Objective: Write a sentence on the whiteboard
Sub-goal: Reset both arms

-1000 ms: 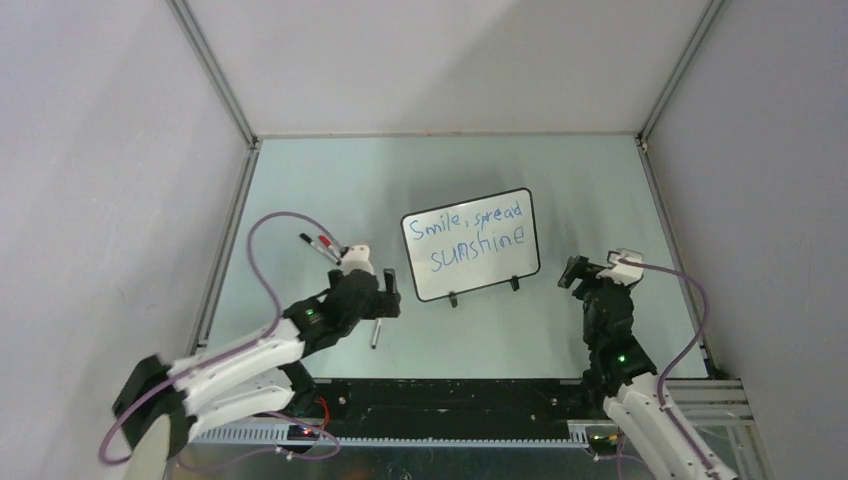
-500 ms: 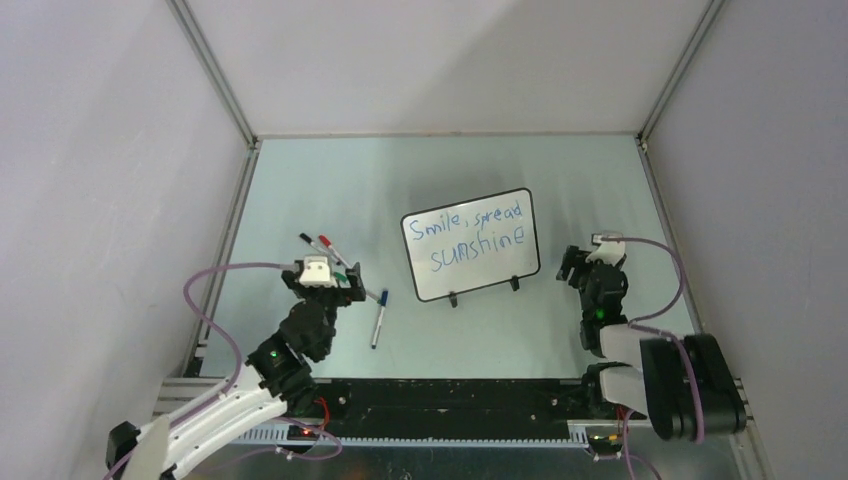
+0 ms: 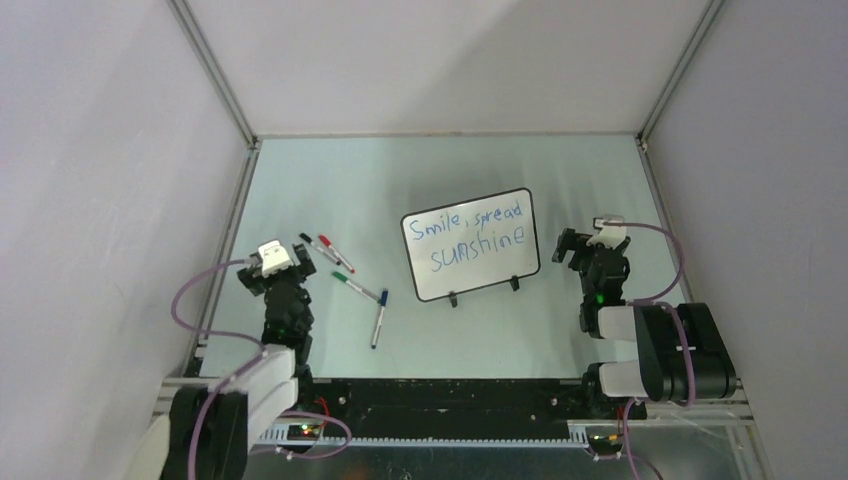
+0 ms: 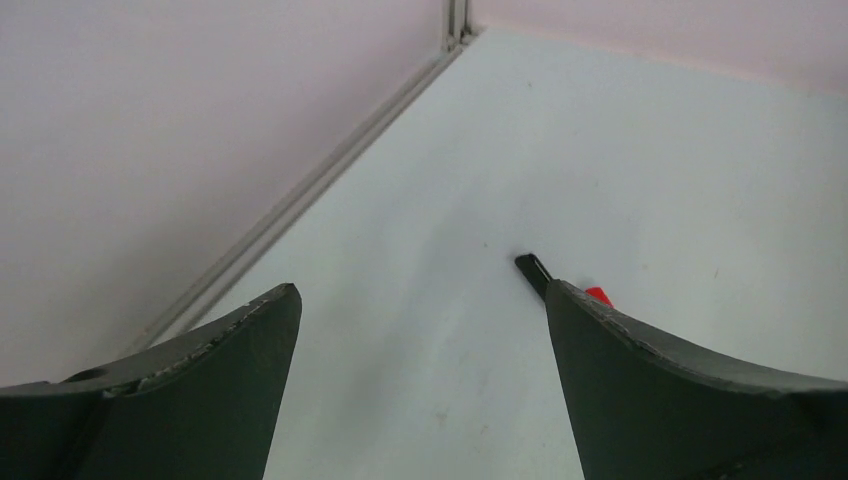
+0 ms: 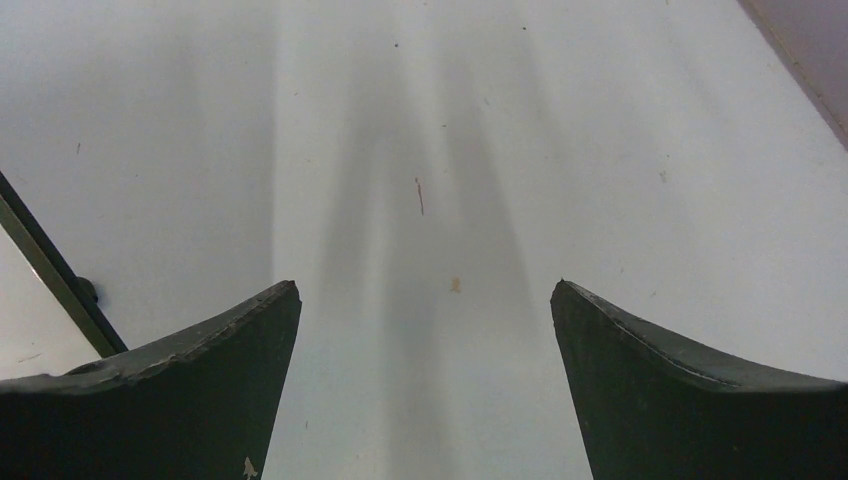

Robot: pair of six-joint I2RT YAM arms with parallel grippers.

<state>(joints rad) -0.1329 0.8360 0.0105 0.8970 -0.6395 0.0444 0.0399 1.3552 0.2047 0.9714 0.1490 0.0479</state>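
The whiteboard (image 3: 470,243) stands tilted on its two black feet at the table's middle. The sentence (image 3: 468,240), in blue marker, reads "Smile, spread sunshine" in two lines. My left gripper (image 3: 274,270) is open and empty, pulled back near the left rail, left of the markers. In the left wrist view (image 4: 420,290) its jaws stand wide apart over bare table. My right gripper (image 3: 592,250) is open and empty, right of the board. In the right wrist view (image 5: 425,285) the board's black frame edge (image 5: 45,270) shows at far left.
Several markers lie left of the board: a black one (image 3: 308,241), a red one (image 3: 335,252), a green one (image 3: 355,285) and a blue one (image 3: 379,318). The black marker's end (image 4: 533,268) and a red cap (image 4: 597,293) peek past my left gripper's right finger. Metal rails edge the table.
My left arm has drawn back from beside the blue marker to the left rail, folding up. My right arm has lowered its gripper a little. The blue marker stays on the table.
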